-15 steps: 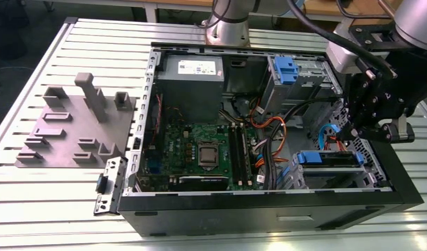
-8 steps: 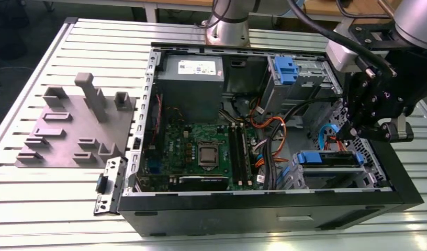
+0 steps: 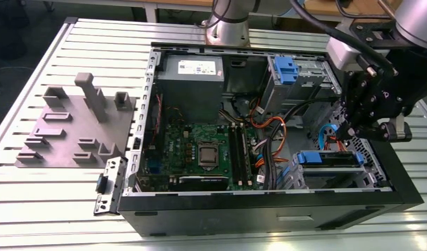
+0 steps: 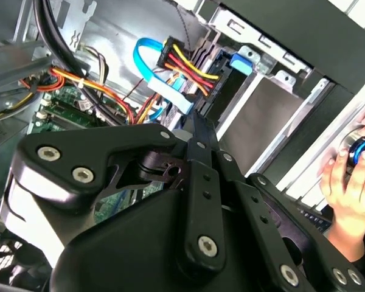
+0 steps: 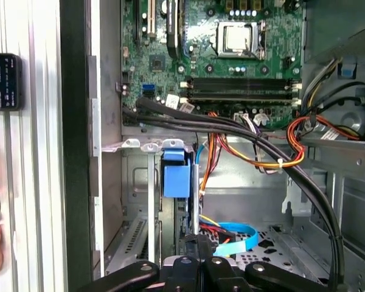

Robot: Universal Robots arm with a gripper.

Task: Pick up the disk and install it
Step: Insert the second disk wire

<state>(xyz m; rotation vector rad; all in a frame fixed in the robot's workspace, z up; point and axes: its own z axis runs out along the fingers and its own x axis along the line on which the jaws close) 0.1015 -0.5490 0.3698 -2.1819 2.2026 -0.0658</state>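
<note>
The claw (image 3: 370,133) hangs over the disk (image 3: 328,158); its fingertips are in view, jaws shut.

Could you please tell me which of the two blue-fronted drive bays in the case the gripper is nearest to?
The lower bay, near the case's front corner: the gripper hangs just above it. The other blue-tabbed bay sits further back, beside the grey power supply.

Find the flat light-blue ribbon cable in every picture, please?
Exterior view: flat light-blue ribbon cable, inside the black computer case toward the exterior view's right.
Second wrist view: looping beside red and yellow wires.
First wrist view: over perforated grey metal.
Shared landmark: green circuit board.
</note>
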